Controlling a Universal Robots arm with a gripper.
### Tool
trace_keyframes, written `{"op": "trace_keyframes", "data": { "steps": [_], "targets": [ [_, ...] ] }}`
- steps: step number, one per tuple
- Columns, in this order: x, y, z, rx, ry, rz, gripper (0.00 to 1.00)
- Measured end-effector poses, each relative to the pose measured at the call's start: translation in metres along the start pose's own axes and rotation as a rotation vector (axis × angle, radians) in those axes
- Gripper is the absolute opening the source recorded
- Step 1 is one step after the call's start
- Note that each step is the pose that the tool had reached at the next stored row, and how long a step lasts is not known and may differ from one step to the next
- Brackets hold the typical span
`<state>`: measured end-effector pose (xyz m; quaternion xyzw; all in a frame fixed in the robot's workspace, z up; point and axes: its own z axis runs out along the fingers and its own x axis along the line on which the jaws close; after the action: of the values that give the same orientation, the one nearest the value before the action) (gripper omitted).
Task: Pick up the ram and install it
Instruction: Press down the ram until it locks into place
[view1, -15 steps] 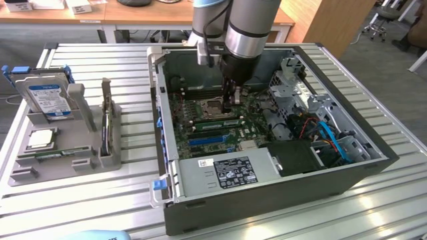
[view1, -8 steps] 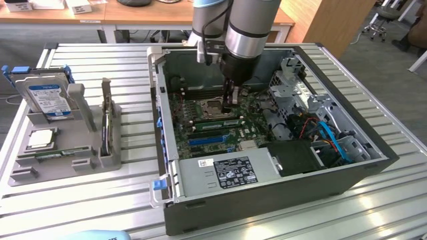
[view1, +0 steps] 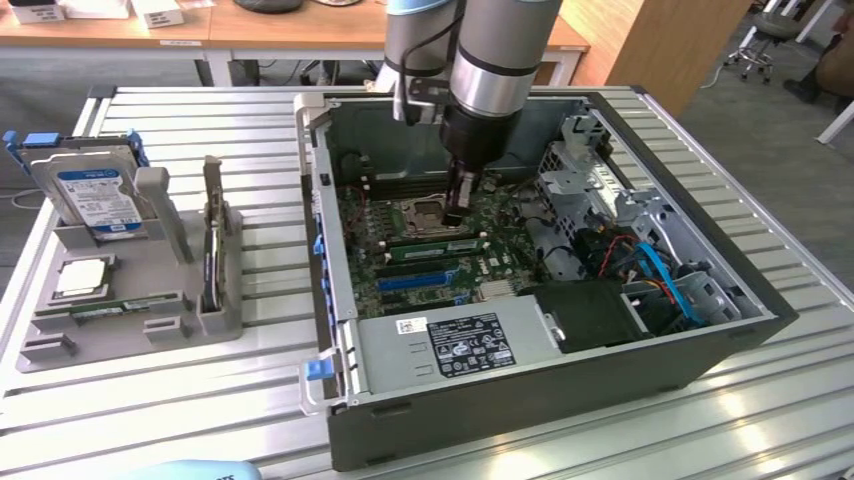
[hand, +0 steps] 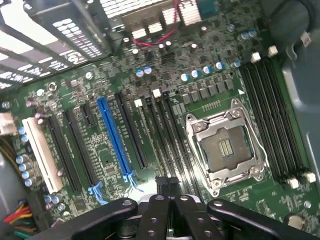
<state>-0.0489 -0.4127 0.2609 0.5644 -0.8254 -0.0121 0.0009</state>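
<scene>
Workshop room behind a slatted metal bench (view1: 747, 420)
Wooden desks (view1: 267, 35) line the back, grey carpet floor (view1: 774, 110), an office stool (view1: 758, 45) far off

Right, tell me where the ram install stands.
Done: the ram is off the tray and lies on the board beside the processor socket. In hand: the shut jaws stand right over it, at the memory slots. Left: full seating; whether it has clicked home cannot be told.
</scene>
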Motion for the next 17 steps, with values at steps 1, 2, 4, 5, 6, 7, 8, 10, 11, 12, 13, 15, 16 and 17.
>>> {"op": "trace_keyframes", "data": {
  "steps": [1, 2, 4, 5, 6, 7, 8, 10, 11, 12, 13, 15, 16, 17],
  "targets": [
    [0.0000, 0.0000, 0.0000, 0.0002, -0.0003, 0.014, 0.10],
    [0.0000, 0.0000, 0.0001, 0.0003, -0.0006, 0.028, 0.10],
    [0.0000, 0.0000, 0.0002, 0.0007, -0.0013, 0.057, 0.10],
    [0.0000, 0.0000, 0.0002, 0.0009, -0.0015, 0.071, 0.10],
    [0.0000, 0.0000, 0.0003, 0.0010, -0.0018, 0.085, 0.10],
    [0.0000, 0.0000, 0.0003, 0.0012, -0.0021, 0.099, 0.10],
    [0.0000, 0.0000, 0.0004, 0.0014, -0.0024, 0.113, 0.10],
    [0.0000, 0.0000, 0.0005, 0.0017, -0.0030, 0.143, 0.10],
    [0.0000, 0.0000, 0.0006, 0.0019, -0.0034, 0.158, 0.10],
    [0.0000, 0.0000, 0.0006, 0.0021, -0.0037, 0.173, 0.10],
    [0.0000, 0.0000, 0.0006, 0.0023, -0.0039, 0.187, 0.10],
    [0.0000, 0.0000, 0.0007, 0.0026, -0.0045, 0.216, 0.10],
    [0.0000, 0.0000, 0.0008, 0.0028, -0.0049, 0.232, 0.10],
    [0.0000, 0.0000, 0.0009, 0.0030, -0.0052, 0.246, 0.10]
  ]
}}
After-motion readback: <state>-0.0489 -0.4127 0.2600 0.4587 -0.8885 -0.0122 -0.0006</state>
